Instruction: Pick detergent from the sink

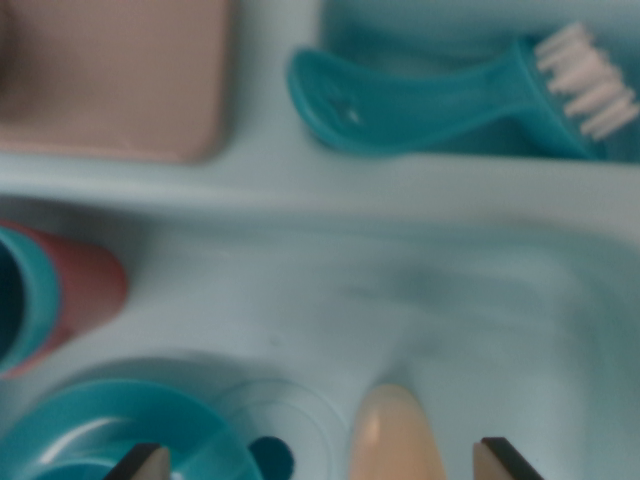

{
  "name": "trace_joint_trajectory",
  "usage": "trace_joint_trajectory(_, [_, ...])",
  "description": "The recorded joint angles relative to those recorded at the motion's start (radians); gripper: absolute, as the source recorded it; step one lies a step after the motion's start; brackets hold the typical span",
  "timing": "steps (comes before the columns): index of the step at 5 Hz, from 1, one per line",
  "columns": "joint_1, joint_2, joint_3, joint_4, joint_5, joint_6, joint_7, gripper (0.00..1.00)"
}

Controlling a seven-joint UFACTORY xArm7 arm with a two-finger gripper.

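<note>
at six o'clock, the blurry detergent [395, 435] pokes up in the sink [480, 300], its bottom cut off. the gripper [320, 462] tips sit wide apart beside it, holding nothing.

The whole wrist view is blurred. The bottom edge cuts off the gripper [318, 462], only two fingertips [140, 464] showing, and the cream detergent bottle [392, 440] between them. The left edge crops the red-and-teal cup [60, 296].

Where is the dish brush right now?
In the wrist view's upper right, the teal dish brush lies in a compartment above the sink basin, right of a pink pad.
</note>
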Motion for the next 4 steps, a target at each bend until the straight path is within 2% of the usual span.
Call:
trace_joint_trajectory(1, [-0.0044,0.005,-0.005,-0.021,0.0020,-0.025,-0.011,0.00])
trace_joint_trajectory(2, [-0.0044,0.005,-0.005,-0.021,0.0020,-0.025,-0.011,0.00])
trace_joint_trajectory(3, [-0.0083,0.009,-0.010,-0.039,0.0037,-0.047,-0.020,0.00])
trace_joint_trajectory(4, [-0.0083,0.009,-0.010,-0.039,0.0037,-0.047,-0.020,0.00])
